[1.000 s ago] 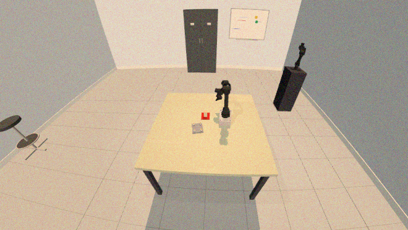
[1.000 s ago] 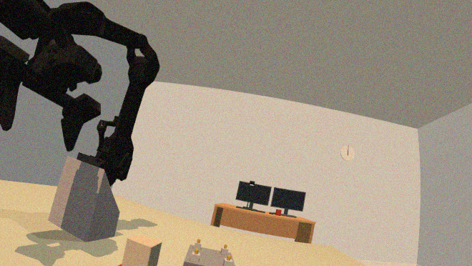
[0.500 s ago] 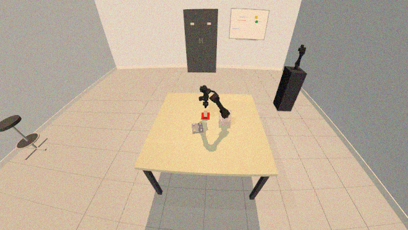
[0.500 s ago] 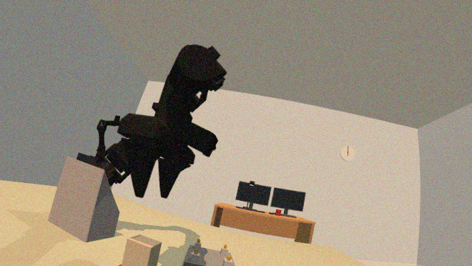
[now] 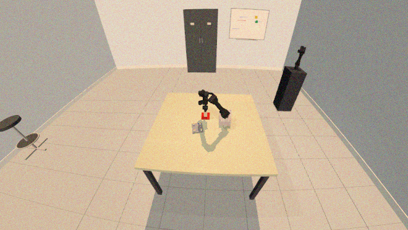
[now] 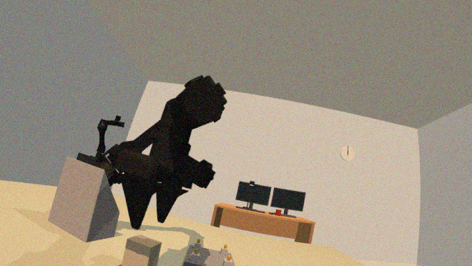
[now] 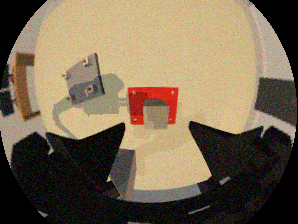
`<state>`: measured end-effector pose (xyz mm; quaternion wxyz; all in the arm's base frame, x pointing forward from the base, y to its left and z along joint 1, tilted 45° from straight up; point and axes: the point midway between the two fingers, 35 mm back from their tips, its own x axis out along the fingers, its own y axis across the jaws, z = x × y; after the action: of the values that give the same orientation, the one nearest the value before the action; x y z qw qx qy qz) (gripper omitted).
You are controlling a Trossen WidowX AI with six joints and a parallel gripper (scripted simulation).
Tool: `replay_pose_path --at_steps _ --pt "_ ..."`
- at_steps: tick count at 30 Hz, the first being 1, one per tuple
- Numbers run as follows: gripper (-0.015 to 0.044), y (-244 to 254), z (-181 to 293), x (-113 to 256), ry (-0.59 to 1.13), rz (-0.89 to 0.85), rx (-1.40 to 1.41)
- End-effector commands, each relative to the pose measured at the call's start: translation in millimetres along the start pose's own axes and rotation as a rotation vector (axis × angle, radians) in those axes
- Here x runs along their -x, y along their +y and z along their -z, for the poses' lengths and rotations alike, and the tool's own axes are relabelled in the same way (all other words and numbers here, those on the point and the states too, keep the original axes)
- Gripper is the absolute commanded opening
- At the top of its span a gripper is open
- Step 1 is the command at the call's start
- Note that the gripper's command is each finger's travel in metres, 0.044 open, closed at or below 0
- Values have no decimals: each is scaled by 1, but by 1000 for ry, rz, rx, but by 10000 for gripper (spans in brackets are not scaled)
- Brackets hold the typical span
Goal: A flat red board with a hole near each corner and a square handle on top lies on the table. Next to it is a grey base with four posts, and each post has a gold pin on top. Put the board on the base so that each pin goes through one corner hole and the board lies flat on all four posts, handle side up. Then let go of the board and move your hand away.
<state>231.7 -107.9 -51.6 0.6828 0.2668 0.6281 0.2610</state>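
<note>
Red four-hole board (image 5: pixel 203 117) (image 7: pixel 167 93) lies flat on the wood-top table (image 5: pixel 173 154) (image 6: pixel 21 200) (image 7: pixel 200 60), its square handle (image 5: pixel 205 114) (image 6: pixel 141 244) (image 7: pixel 156 116) up, w/ the grey four-post base (image 5: pixel 195 128) (image 6: pixel 211 255) (image 7: pixel 82 82) nearby, apart from it, at abt 7 o'clock of the board in the top view, 10 o'clock in the wrist view. Base sits turned relative to the board; gold pins show on its posts.

Risks, in our judgement: if the descent is off-centre, a fingertip could land on the handle top or shove the board; a grip off-square could let it twist en route. If the turn isn't matched to the base, pins would miss holes & board would perch tilted.

Parallel-jaw gripper (image 5: pixel 205 110) (image 6: pixel 148 225) (image 7: pixel 157 125) hangs above the handle, fingers spread wide, abt fully apart, w/ nothing between them & no contact seen w/ handle or board.
</note>
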Motion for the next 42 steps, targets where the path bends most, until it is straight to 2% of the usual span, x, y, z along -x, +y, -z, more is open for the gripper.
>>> replay_pose_path --at_steps 1,42 --pt "440 1 1 -11 -1 -8 -6" --pt "440 1 1 -73 -2 -10 -5"
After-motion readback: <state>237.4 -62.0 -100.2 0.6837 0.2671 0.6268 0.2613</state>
